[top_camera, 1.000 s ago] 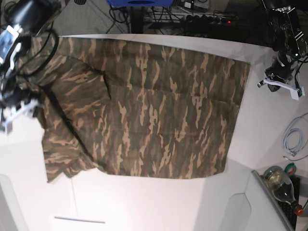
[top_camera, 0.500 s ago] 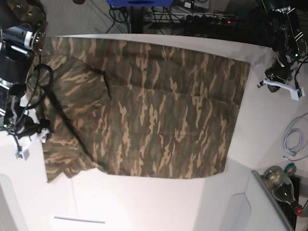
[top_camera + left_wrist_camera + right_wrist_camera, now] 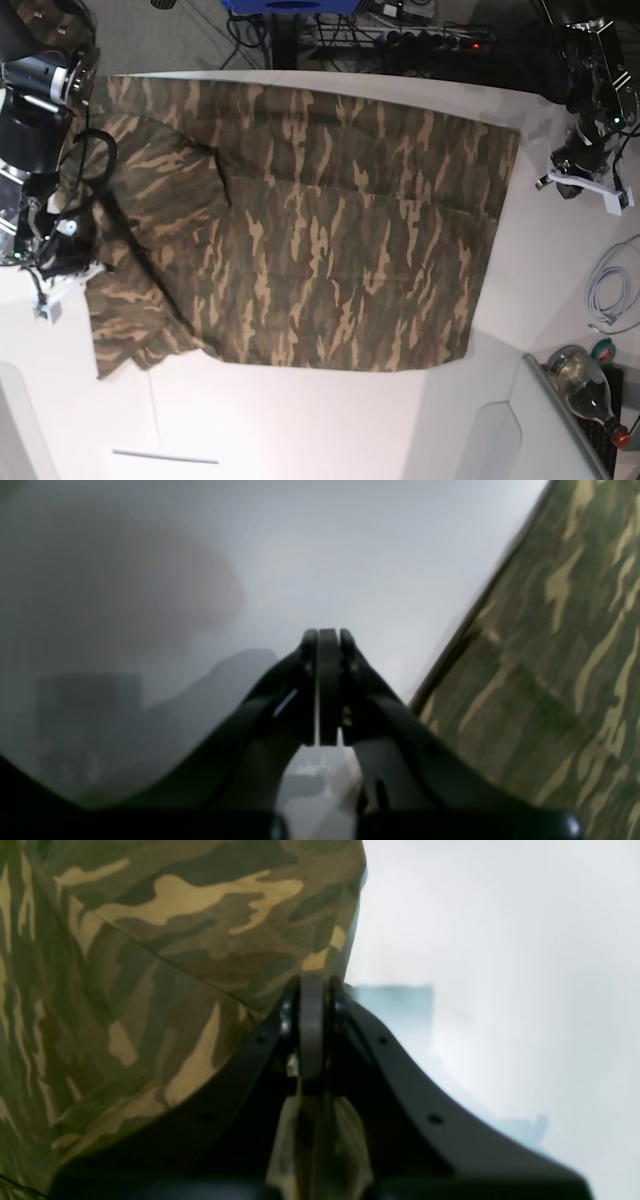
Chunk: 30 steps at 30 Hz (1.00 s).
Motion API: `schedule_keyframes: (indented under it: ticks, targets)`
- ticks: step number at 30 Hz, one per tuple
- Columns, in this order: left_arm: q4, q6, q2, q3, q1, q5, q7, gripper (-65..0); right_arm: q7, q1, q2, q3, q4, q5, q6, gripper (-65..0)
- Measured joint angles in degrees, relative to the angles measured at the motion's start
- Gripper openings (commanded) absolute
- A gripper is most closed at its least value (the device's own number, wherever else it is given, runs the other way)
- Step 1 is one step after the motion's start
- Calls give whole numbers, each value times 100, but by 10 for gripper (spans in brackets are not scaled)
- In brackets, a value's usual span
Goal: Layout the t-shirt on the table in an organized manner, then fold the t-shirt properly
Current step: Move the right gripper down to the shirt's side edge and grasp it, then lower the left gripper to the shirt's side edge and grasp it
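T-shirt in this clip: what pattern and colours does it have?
The T-shirt is camouflage in olive, brown and tan, clearest in the right wrist view.

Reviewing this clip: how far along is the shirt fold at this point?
Partway. Done: the shirt looks spread across the table, its middle mostly flat. In hand: the right fingers are closed at the shirt's edge, apparently gripping it; the left fingers are shut over bare tabletop. Left: one side lies doubled and bunched, so straightening and most folding seem to remain.
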Motion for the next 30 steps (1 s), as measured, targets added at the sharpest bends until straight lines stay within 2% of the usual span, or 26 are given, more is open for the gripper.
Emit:
schedule_keyframes:
  ticks: [3, 6, 8, 11, 12, 14, 16, 18, 19, 21, 24, 30]
  targets:
    - [-66, -4, 42, 26, -291, 686, 28, -650, -203, -146, -44, 0, 516, 63, 4, -648]
    - [-498, 22, -33, 584, -841, 1388, 2, -650, -553, -289, -68, 0, 1036, 63, 7, -648]
    - [-870, -87, 17, 835, -1250, 1510, -11, -650, -601, -393, -133, 0, 1292, 59, 7, -648]
    - [-1458, -74, 39, 1062, -1799, 1456, 7, -650, -662, -542, -247, -11, 1543, 79, 7, -648]
    - [-1600, -59, 31, 1073, -1937, 1436, 2, -617, -678, -573, -251, -17, 1596, 81, 9, -648]
    - [-1779, 11, 15, 1054, -2168, 1325, -4, -410, -671, -603, -247, -15, 1615, 81, 9, -648]
    - [-1939, 20, 20, 1049, -2365, 1174, -7, -242, -669, -616, -247, -15, 1617, 72, 9, -648]
    - [-2103, -7, 44, 1073, -2557, 955, -9, -120, -664, -636, -245, -11, 1617, 63, 9, -648]
    - [-2197, -4, 42, 1104, -2647, 892, -9, -89, -656, -656, -245, -13, 1617, 70, 9, -650]
    - [-2455, 28, -4, 1377, -2828, 887, -33, -92, -654, -691, -247, -13, 1617, 68, 9, -650]
    - [-2874, 15, 4, 1932, -3045, 876, -149, -137, -658, -699, -247, -11, 1617, 63, 9, -650]
    - [-3670, -42, 26, 2367, -3084, 850, -1340, -217, -638, -713, -247, -11, 1617, 68, 11, -650]
